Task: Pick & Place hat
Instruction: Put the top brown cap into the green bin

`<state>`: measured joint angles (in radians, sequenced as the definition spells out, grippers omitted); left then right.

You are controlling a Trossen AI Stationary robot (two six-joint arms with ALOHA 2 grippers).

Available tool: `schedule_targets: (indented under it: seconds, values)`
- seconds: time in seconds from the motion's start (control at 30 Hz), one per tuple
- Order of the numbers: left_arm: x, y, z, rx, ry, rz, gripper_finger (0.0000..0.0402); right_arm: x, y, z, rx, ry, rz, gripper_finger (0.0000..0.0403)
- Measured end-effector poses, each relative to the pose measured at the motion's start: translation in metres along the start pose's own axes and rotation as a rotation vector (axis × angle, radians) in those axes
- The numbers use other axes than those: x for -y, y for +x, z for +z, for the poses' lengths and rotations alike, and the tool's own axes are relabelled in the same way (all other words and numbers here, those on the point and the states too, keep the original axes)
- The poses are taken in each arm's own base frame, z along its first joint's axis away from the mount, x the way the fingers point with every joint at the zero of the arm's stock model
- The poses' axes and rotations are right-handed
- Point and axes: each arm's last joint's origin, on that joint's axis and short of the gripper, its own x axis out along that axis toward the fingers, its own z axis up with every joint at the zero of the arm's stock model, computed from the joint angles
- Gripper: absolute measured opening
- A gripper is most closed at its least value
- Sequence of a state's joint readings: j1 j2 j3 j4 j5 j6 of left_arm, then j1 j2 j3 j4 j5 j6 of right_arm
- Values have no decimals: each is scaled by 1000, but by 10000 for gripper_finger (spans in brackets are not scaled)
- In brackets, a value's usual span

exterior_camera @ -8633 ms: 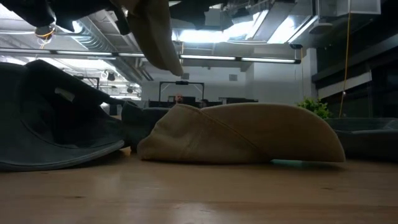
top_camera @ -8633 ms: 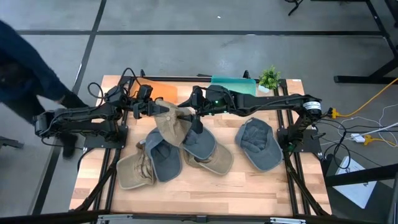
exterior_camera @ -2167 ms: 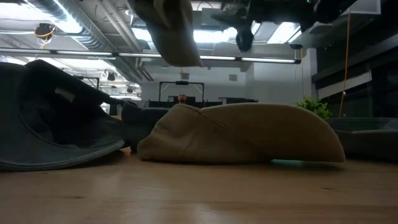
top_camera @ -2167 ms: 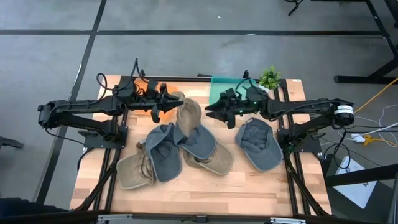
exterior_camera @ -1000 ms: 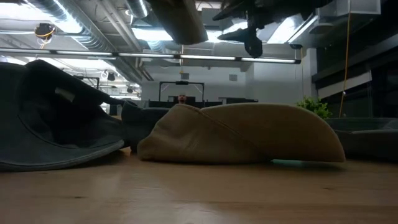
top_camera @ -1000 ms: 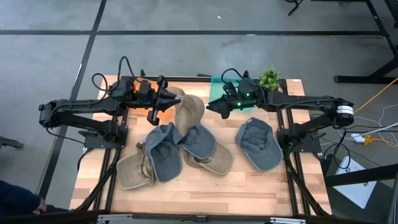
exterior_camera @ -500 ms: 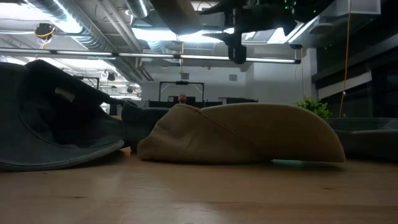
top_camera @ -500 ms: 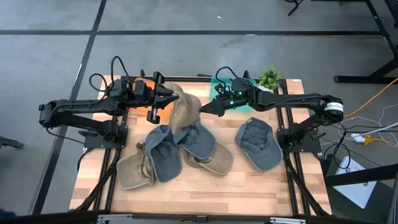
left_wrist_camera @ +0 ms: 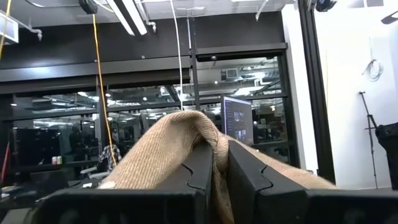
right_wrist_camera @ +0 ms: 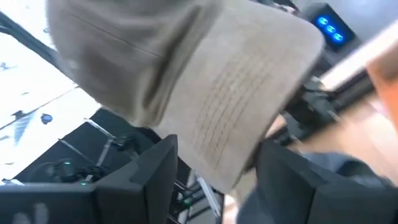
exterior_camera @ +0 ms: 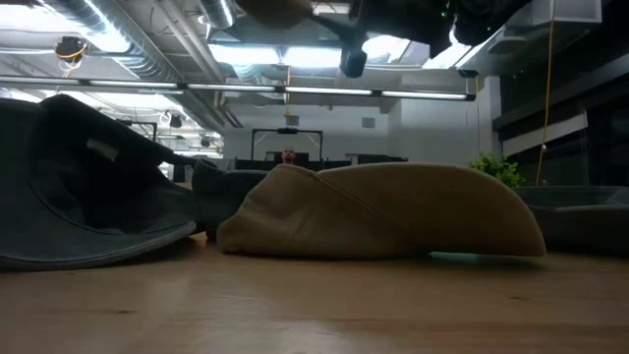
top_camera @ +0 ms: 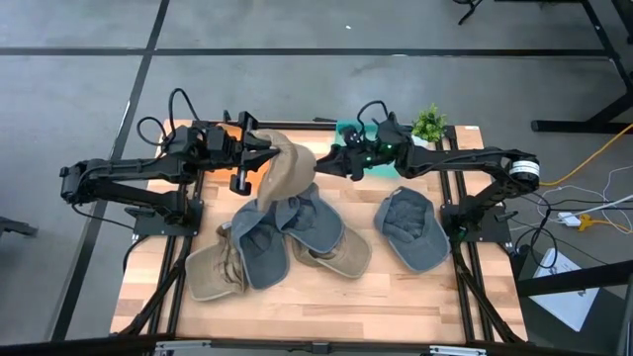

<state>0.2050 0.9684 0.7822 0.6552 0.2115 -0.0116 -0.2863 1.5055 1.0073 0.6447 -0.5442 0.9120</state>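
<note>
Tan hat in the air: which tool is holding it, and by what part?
The left tool is shut on a fold of the tan hat fabric. The right tool is open around its edge, not yet clamped.

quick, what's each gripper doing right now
left gripper: shut on the tan hat
right gripper: open, fingers either side of the tan hat's edge

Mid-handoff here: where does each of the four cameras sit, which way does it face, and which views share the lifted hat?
High view: overhead, facing down on the wooden table; both arms, left gripper holding the lifted tan fabric hat.
Low view: tabletop level, facing the room; right gripper overhead.
Left wrist view: past its own fingers shut on the hat.
Right wrist view: past its open fingers at the hat's brim.
Shared: high and both wrist views show that hat.
</note>
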Motion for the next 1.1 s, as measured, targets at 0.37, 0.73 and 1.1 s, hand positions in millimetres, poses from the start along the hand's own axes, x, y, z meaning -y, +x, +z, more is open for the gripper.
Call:
schedule_targets:
  seconds: [0.37,0.73,1.1]
  values:
    - [0,0,0,-2,-54,0,24,-3,0,2,18,-20,24,158]
    - [2,-9,0,-106,-246,16,24,-7,-18,15,-37,-34,27,23]
    - [5,-25,4,-207,-527,59,24,-47,-67,29,-32,-255,-135,20]
